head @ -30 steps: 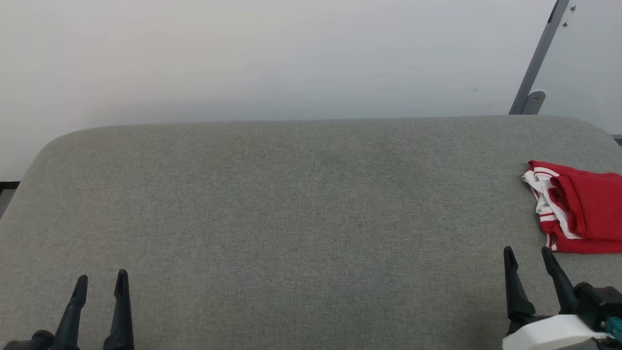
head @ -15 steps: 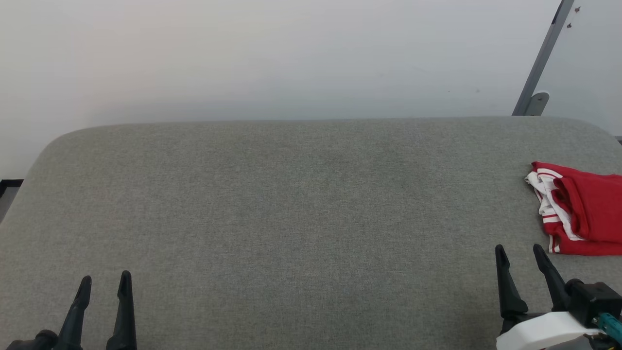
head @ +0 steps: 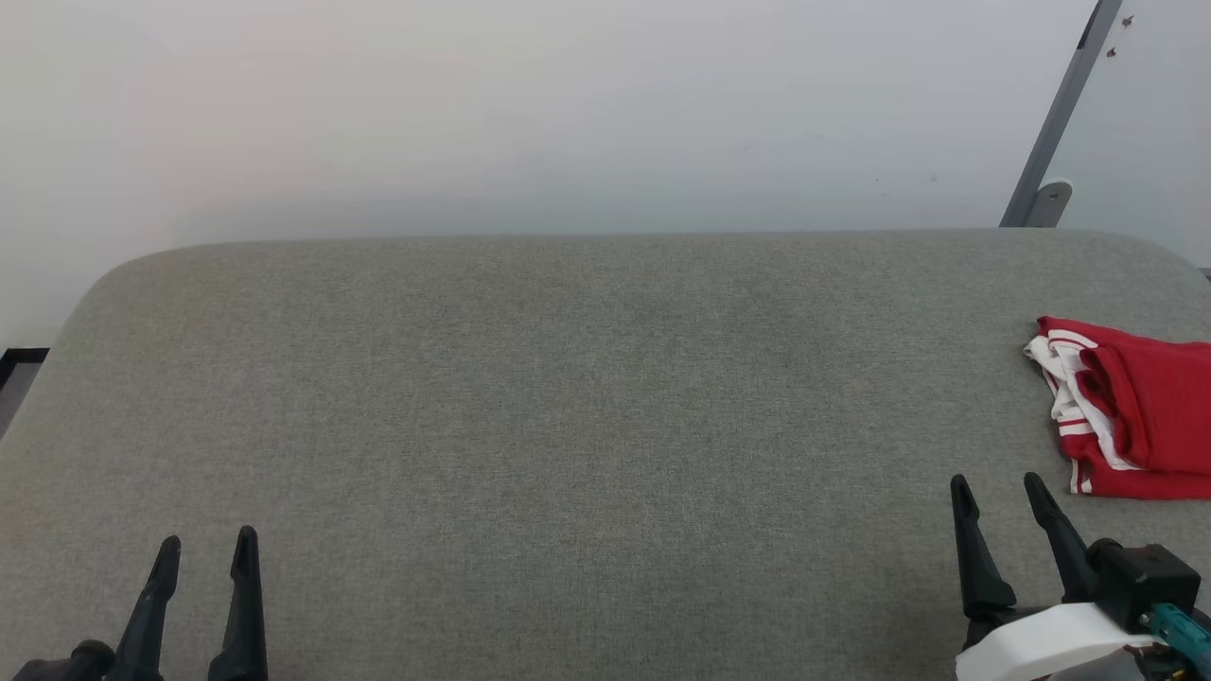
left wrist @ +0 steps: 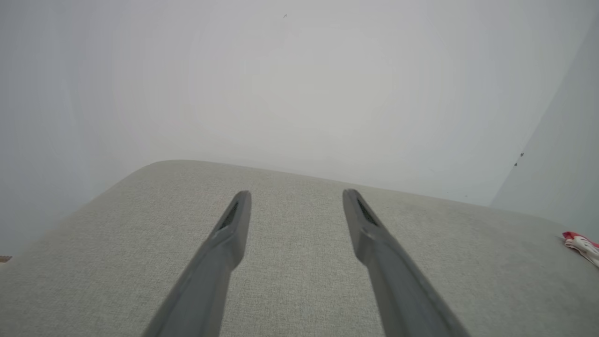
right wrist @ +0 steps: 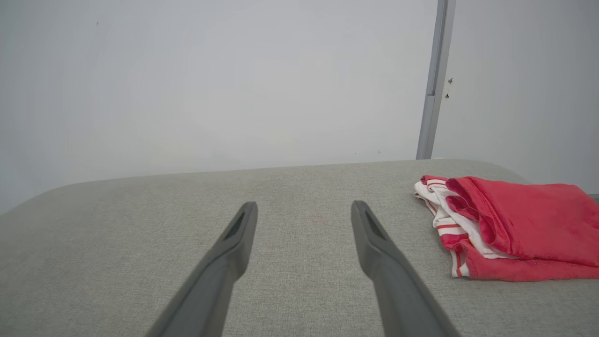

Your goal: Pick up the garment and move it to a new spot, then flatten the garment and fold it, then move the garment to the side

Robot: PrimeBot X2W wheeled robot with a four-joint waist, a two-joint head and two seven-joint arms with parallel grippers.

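Note:
The garment (head: 1140,407), bright red with white trim and thin stripes, lies folded in a compact bundle at the right edge of the grey cushioned surface (head: 587,407). The right wrist view has the garment (right wrist: 514,224) to the right of my fingers, and its tip (left wrist: 581,244) peeks in at the far right of the left wrist view. My right gripper (head: 998,487) stands open just in front and to the left of the bundle, apart from it, holding nothing. At the lower left my left gripper (head: 208,544) is open and empty over the bare surface.
A pale wall rises behind the surface. A slanted grey metal post (head: 1055,123) with a foot bracket stands at the back right, beyond the garment. The surface has rounded far corners and a dark floor strip (head: 19,357) shows past its left edge.
My right gripper has moved a little to the left, away from the garment. The picture has shifted slightly. The left gripper and the garment stay put.

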